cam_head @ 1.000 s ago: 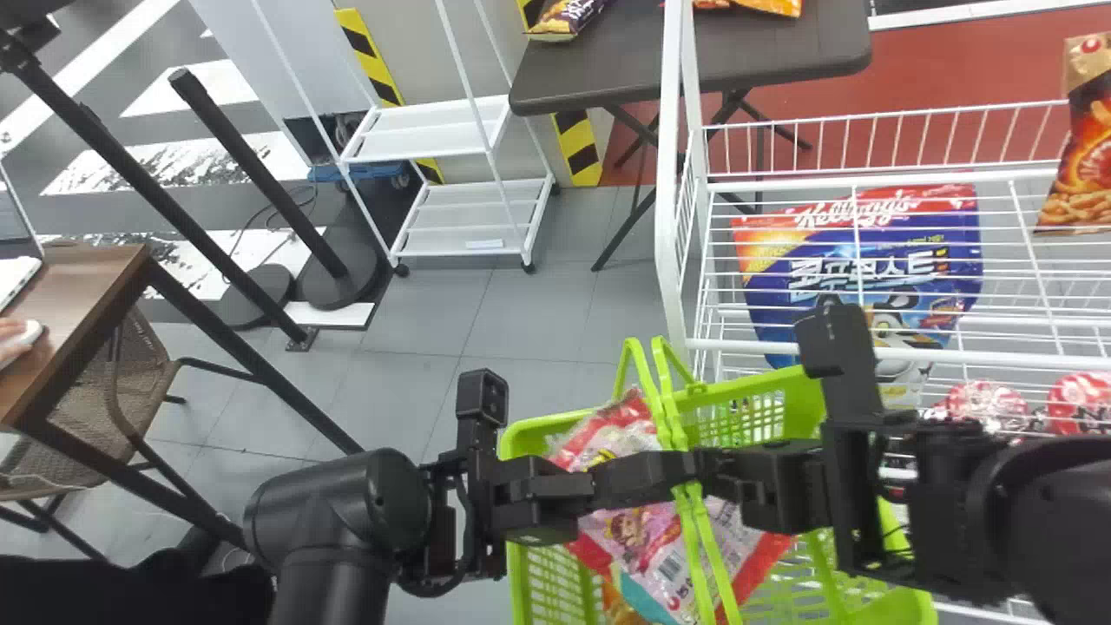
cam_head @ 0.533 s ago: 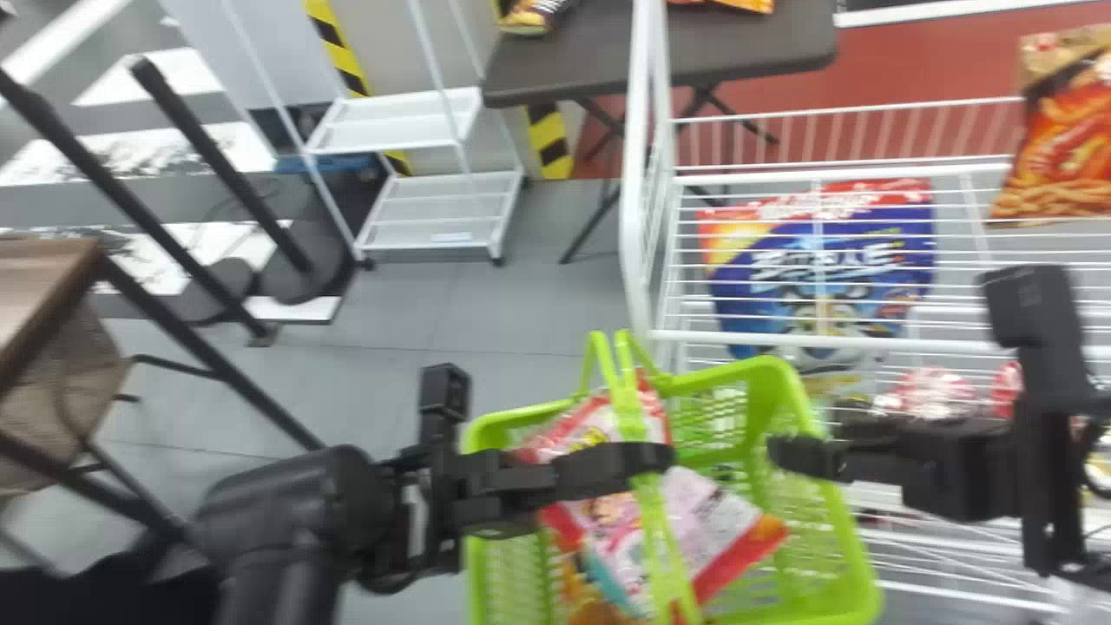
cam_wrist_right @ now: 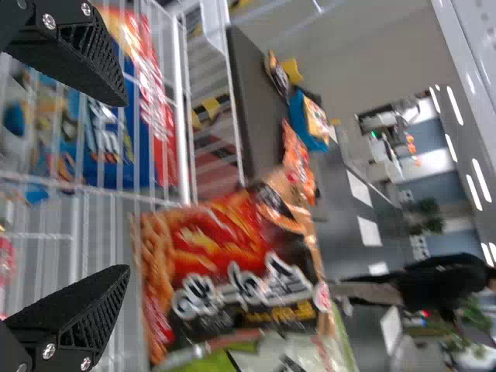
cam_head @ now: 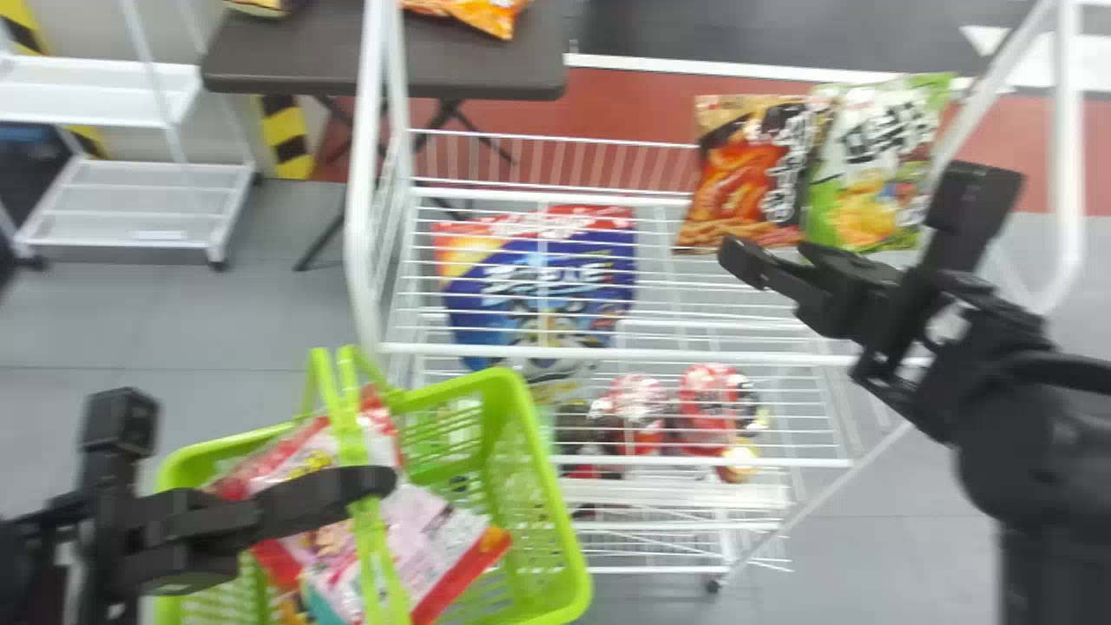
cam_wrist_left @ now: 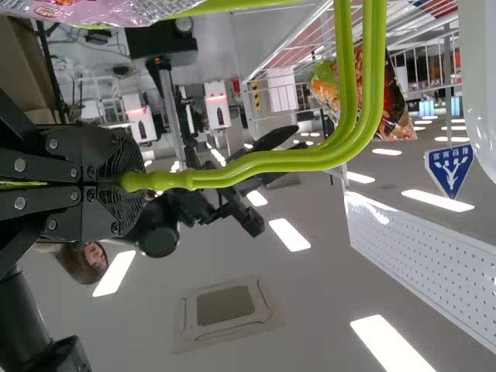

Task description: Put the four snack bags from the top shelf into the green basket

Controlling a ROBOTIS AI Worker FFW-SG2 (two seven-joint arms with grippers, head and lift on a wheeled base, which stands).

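In the head view my left gripper (cam_head: 378,483) is shut on the handles of the green basket (cam_head: 529,443); the left wrist view shows this gripper (cam_wrist_left: 128,183) clamped on the green handles (cam_wrist_left: 271,160). Pink-and-red snack bags (cam_head: 434,542) lie inside the basket. Two bags stand side by side on the top shelf: an orange-brown one (cam_head: 742,187) and a green-and-white one (cam_head: 877,174). My right gripper (cam_head: 772,259) is open in front of them. From the right wrist, the open gripper (cam_wrist_right: 125,186) faces the orange-brown bag (cam_wrist_right: 232,271), with nothing between its fingers.
The white wire rack (cam_head: 608,351) stands beside the basket, its front rail crossing below the right gripper. A blue cereal bag (cam_head: 538,286) and red-and-white packages (cam_head: 638,412) are on lower levels. A dark table (cam_head: 469,74) stands behind the rack.
The head view has swung right, bringing both top-shelf bags into sight. My right gripper has left the basket area for the front of those bags. The left gripper still holds the handles.
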